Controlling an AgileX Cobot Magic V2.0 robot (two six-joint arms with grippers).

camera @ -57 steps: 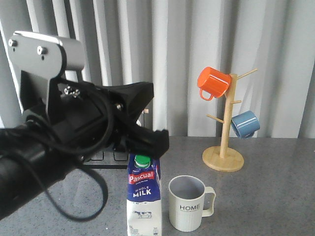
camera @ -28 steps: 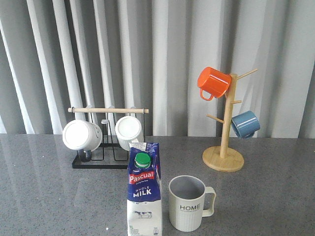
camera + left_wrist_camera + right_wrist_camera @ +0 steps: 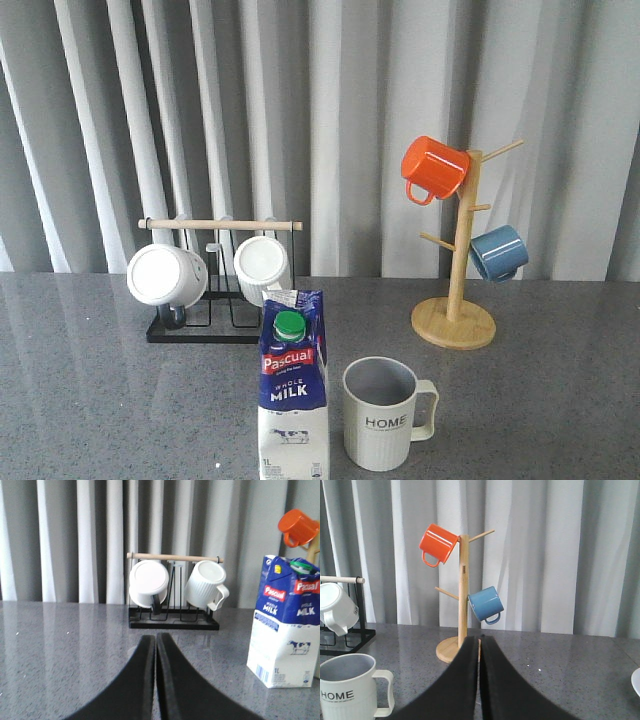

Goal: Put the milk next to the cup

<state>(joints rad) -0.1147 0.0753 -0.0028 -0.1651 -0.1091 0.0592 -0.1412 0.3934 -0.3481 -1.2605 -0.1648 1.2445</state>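
Milk stands apart from closed left claw, seemingly untouched.

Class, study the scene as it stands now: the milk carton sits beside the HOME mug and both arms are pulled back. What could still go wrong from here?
1. The milk stands tall and narrow close to the cup; a nudge could tip it into the mug.
2. It sits near the front table edge, so a push might send it off.
3. The left end effector, shut, points toward the mug rack; advancing could strike it.

Milk and cup stand just apart; mug rack and mug tree block behind.
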